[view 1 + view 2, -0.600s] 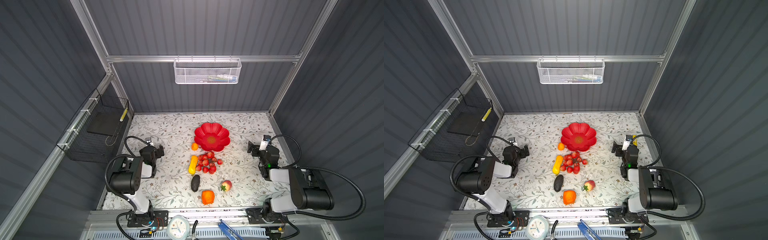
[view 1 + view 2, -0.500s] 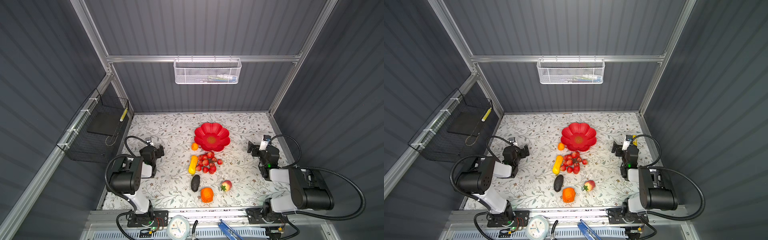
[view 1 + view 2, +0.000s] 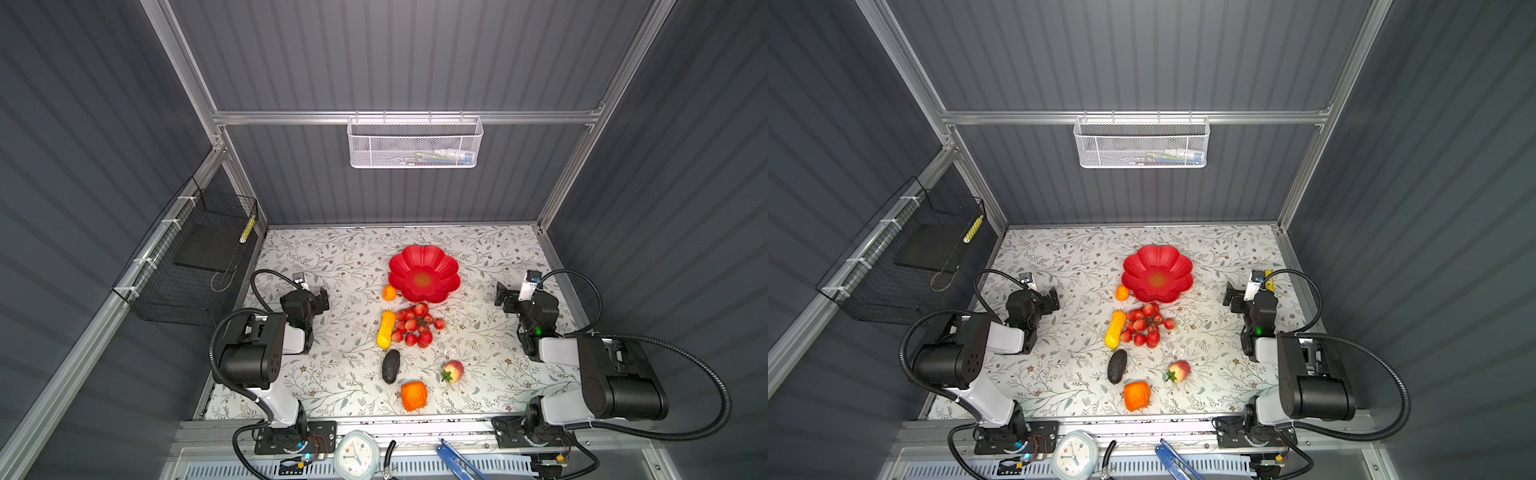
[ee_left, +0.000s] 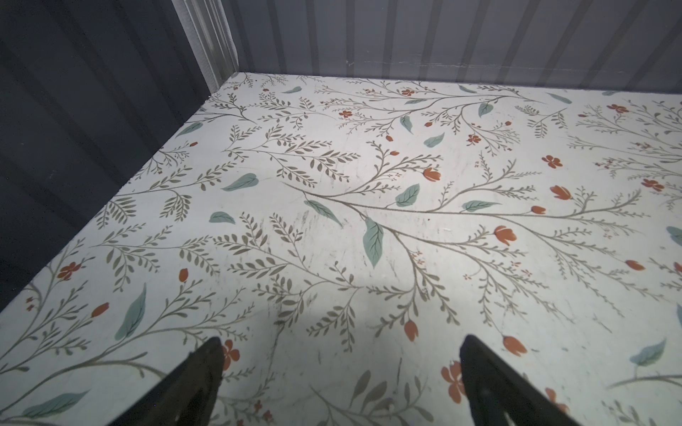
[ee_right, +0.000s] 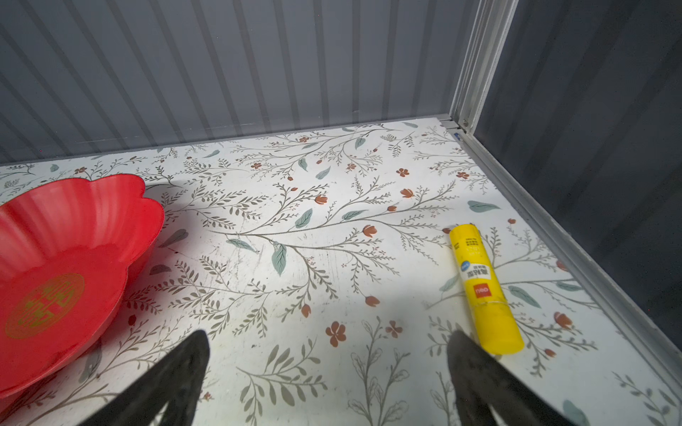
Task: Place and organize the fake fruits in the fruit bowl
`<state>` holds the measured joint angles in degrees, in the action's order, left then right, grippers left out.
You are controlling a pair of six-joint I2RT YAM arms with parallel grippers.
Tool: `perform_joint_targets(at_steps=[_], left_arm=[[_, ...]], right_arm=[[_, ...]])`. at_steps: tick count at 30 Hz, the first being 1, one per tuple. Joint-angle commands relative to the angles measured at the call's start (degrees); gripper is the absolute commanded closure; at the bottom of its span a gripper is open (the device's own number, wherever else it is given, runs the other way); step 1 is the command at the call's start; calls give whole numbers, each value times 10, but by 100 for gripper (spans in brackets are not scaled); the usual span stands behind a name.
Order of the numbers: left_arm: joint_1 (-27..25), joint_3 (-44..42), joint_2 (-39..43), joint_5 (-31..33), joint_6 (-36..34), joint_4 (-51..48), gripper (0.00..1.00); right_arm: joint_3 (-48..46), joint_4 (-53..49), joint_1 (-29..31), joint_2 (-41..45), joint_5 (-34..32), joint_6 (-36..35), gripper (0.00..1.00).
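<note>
Floral tabletop (image 3: 332, 266), fake fruits (image 3: 413, 328) loose beside fruit bowl (image 3: 424, 257) (left gripper (image 4: 340, 339), right gripper (image 5: 328, 333) both agape, empty)

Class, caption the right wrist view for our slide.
Open right claw over floral table; red fruit bowl and yellow tube nearby.

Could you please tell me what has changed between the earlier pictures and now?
The big orange fruit has shifted a little. The left gripper and right gripper still sit at the sides, jaws open and empty. The grapes, yellow fruit, avocado, small orange, big orange fruit and peach still lie on the table, outside the red bowl.
</note>
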<state>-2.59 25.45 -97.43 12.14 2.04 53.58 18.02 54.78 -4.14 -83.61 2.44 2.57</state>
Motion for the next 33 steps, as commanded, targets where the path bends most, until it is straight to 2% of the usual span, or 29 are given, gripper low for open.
perform_joint_targets(at_steps=[1, 12, 13, 14, 16, 18, 20, 23, 26, 28, 30, 33], left_arm=[[-2, 11, -9, -4, -12, -6, 0], [-2, 7, -2, -1, -11, 4, 0], [-2, 13, 10, 3, -10, -15, 0], [-2, 30, 30, 9, -5, -65, 0], [-2, 98, 70, 44, 31, -237, 0], [-2, 153, 109, 47, 85, -365, 0], [-2, 168, 159, 0, 105, -399, 0], [-2, 181, 252, -49, 99, -429, 0], [-2, 202, 326, -33, 43, -463, 0], [-2, 214, 346, 8, 24, -479, 0], [-2, 227, 349, 40, 44, -496, 0], [-2, 224, 342, 17, 69, -499, 0]], right_arm=[[11, 1, -3, 0, 4, 5, 1], [11, 0, -2, 7, -4, 8, 1], [23, -32, -2, 22, -8, 10, 1], [50, -106, -2, 48, -20, 13, 1], [118, -265, -1, 93, -49, 37, 1], [165, -342, -2, 127, -62, 106, 1], [186, -384, -4, 152, -94, 216, 1], [191, -416, -32, 175, 51, 212, 1], [203, -491, -25, 216, 140, 208, 1], [226, -591, 1, 237, 139, 203, 1], [254, -713, 49, 246, 112, 201, 1], [270, -852, 143, 251, 70, 221, 2]])
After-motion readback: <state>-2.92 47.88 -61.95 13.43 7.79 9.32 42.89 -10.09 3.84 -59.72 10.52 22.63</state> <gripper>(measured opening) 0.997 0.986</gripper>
